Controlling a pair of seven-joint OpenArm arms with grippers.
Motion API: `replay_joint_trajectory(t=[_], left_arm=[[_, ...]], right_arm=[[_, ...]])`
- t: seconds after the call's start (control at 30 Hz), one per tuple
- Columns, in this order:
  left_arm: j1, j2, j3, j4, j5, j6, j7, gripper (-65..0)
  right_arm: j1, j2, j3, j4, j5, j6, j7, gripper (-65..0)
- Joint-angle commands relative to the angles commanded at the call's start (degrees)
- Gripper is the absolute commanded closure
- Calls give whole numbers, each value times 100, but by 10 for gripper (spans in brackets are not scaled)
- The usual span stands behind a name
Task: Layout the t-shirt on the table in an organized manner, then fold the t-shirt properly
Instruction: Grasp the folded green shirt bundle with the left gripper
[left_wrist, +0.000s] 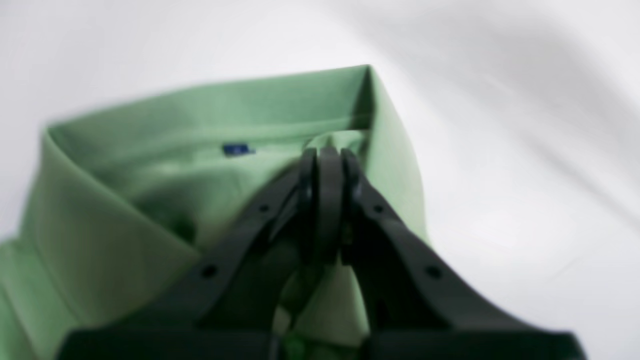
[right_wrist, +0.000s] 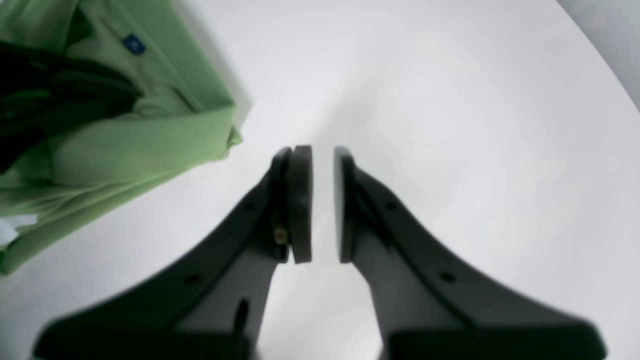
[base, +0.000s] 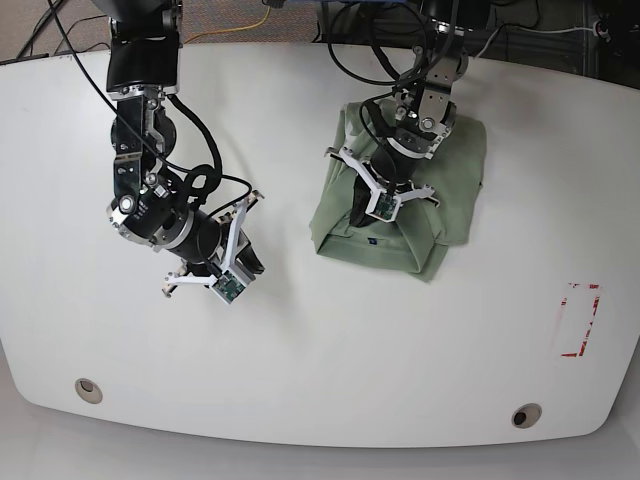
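Note:
The pale green t-shirt (base: 450, 180) lies folded into a rough rectangle on the white table (base: 320, 380), right of centre toward the back. My left gripper (left_wrist: 327, 160) rests on the t-shirt (left_wrist: 150, 200) near its hem and small blue tag (left_wrist: 237, 149), jaws shut with a ridge of cloth at the fingertips. In the base view the left gripper (base: 380, 222) sits over the shirt's near half. My right gripper (right_wrist: 322, 155) hovers over bare table (right_wrist: 450, 125), slightly open with nothing between its pads, clear of the t-shirt (right_wrist: 150, 140). The base view places the right gripper (base: 252, 266) left of the shirt.
A red tape rectangle (base: 580, 320) marks the table at the right. Two round grommet holes (base: 88, 389) (base: 525, 415) sit near the front edge. Cables hang from both arms at the back of the table.

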Motion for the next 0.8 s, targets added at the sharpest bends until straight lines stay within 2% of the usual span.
replay_joint_trajectory(t=[0.17,0.4,0.5,0.8], left_arm=[[-185,-167,-9,-448,-18,9,-9,0],[-193,-607,-246,-571,-35,-18,-9,0],[-185,-756,-536,-536,-35,-193,-9,0],[-44,-1240,-1925,-484,-35,-985,-9,0]], right_arm=[[-26,9,0,9,18,0,0,-71],[-97,26,0,26,18,0,0,-71],[-123,26,0,26,18,0,0,-71],[-149,26,0,26,18,0,0,-71]])
